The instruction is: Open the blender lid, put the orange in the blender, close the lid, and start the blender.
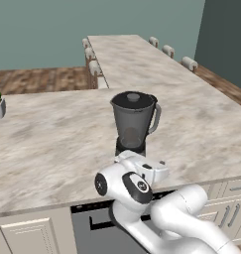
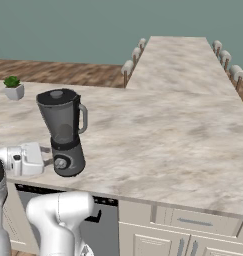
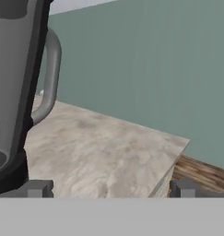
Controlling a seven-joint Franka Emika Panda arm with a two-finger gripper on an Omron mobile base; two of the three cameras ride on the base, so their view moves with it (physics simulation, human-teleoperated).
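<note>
The blender (image 1: pixel 134 124) is standing upright on the marble counter (image 1: pixel 52 139) near its front edge, and the blender lid (image 1: pixel 133 99) is sitting closed on the jar's rim, its small knob pointing straight up. The claw (image 3: pixel 109 188) is hanging low, level with the blender's dark base, with its two tips spread wide apart and nothing between them, so it is released. In the hand view the jar and its side handle (image 3: pixel 50 73) are filling the left part of the frame, which means the claw is pointing past the blender's side, out over bare counter toward the far wall. In the right base view the white hand (image 2: pixel 23 159) is sitting just to the left of the base and its round knob (image 2: pixel 61 162), close but apart. The lid is therefore lying well above the claw and a little to the side, so the next move is likely staying low to work the knob on the base and start the blender. The orange is not something I can locate here.
</note>
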